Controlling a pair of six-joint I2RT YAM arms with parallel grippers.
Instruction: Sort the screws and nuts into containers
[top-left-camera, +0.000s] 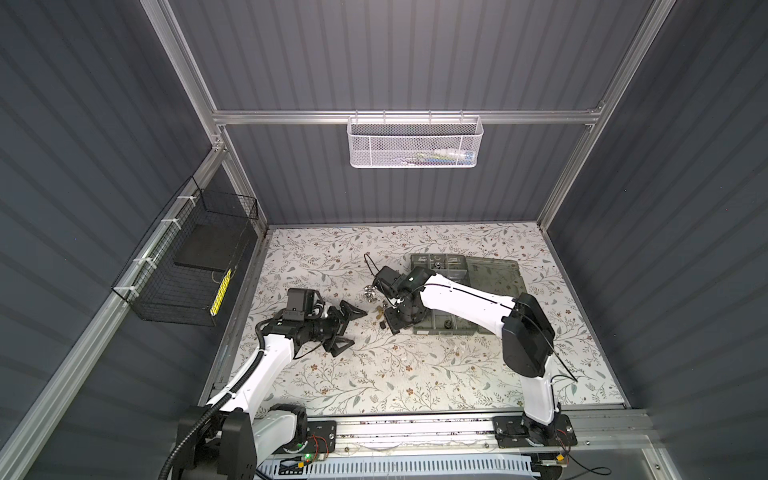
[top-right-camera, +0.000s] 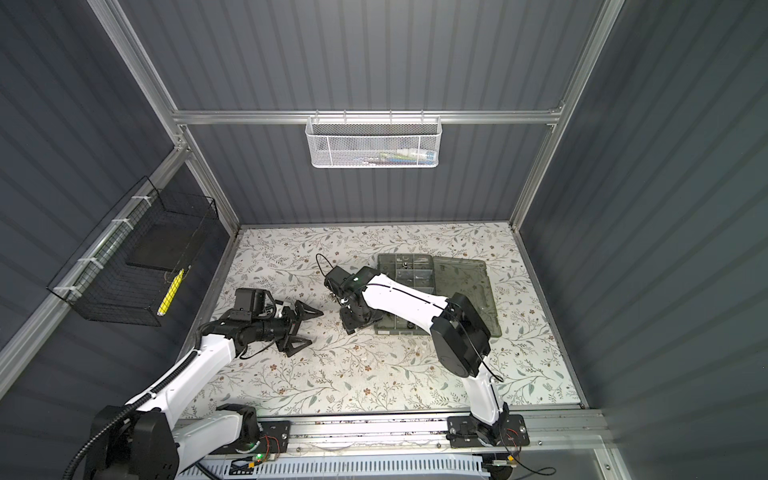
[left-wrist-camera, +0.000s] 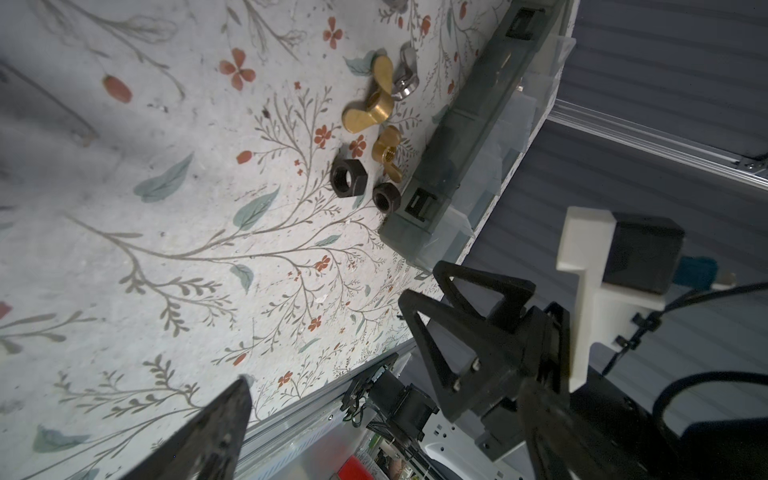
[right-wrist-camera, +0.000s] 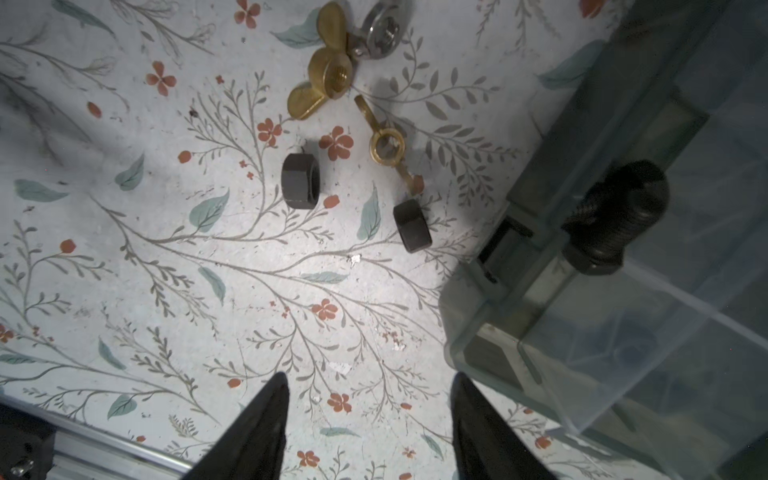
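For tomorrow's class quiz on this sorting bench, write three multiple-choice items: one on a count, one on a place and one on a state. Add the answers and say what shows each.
1. How many black metal hex nuts lie on the floral-print mat in the right wrist view?
A one; B four; C two.

2. Where is the black threaded bolt?
A on the mat; B in a compartment of the translucent grey-green plastic organiser box; C on top of a hex nut.

3. How do the black fingers of the right gripper stand?
A apart, with nothing between them; B clamped on a hex nut; C shut tight together.

Answers:
C, two nuts lie apart on the mat beside the box.
B, the bolt shows behind the box's clear wall.
A, bare mat shows between the fingertips.
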